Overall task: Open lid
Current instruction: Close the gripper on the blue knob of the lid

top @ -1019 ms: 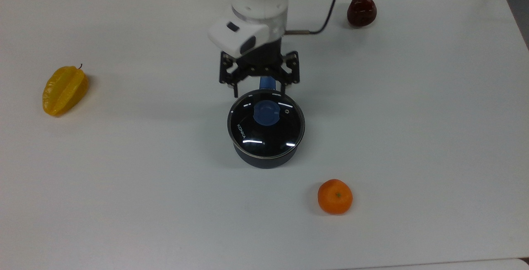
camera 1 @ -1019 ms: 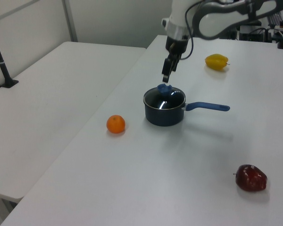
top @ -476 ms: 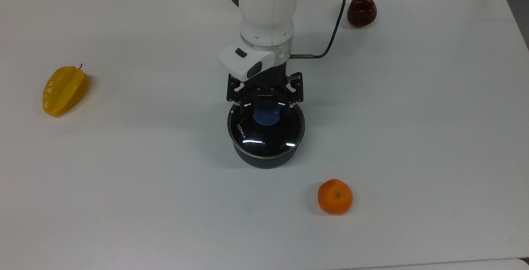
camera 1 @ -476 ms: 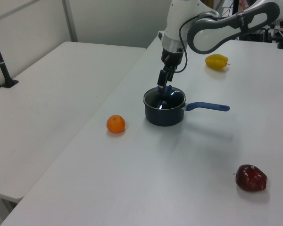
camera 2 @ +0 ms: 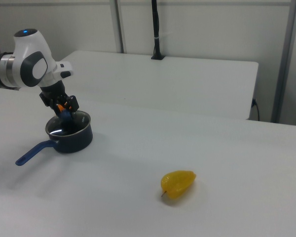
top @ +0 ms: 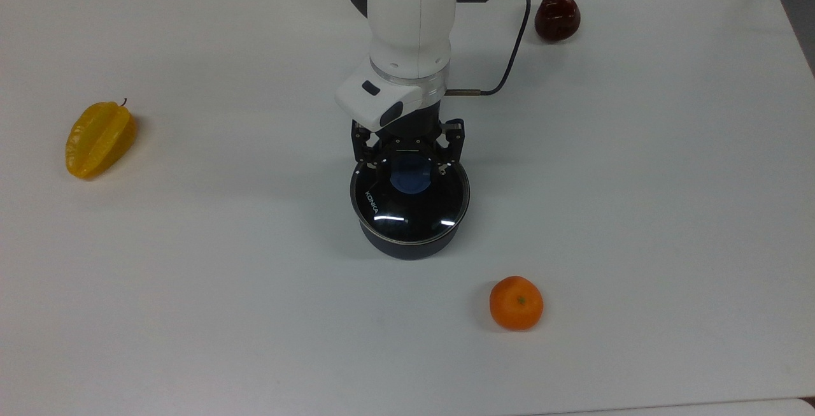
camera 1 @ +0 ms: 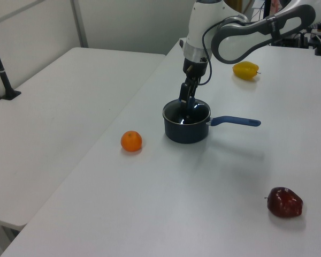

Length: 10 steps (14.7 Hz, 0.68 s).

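gripper (top: 409, 164) has dropped onto the lid (top: 410, 198) atop the saucepan (camera 1: 185, 130), fingers narrowing around its blue knob (top: 411, 174), grasp imminent.

White table (top: 637, 212). Directly on it: dark saucepan (top: 407, 244) near centre; orange (top: 516, 302) on near side toward top view's right; yellow starfruit (top: 99, 139) far off at top view's left; dark red apple (top: 557, 16) at far edge, top view's right.
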Each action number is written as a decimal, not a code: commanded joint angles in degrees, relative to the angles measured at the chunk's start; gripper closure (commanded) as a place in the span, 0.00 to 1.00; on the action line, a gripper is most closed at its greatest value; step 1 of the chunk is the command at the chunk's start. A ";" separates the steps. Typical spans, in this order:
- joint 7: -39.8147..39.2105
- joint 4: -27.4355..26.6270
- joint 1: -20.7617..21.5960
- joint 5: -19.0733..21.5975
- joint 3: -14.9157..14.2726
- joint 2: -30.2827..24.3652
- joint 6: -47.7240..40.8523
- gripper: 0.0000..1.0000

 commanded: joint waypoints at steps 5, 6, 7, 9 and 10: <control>1.21 -0.62 0.43 -0.11 -0.30 -0.51 0.24 0.59; 1.30 -0.62 0.43 -0.11 -0.21 -0.68 0.16 0.61; 1.21 -0.62 0.35 -0.02 -0.21 -0.95 -0.02 0.61; 1.21 -0.71 0.34 0.06 -0.21 -1.91 -0.81 0.61; 1.21 -0.80 0.17 0.06 -0.21 -3.39 -3.33 0.61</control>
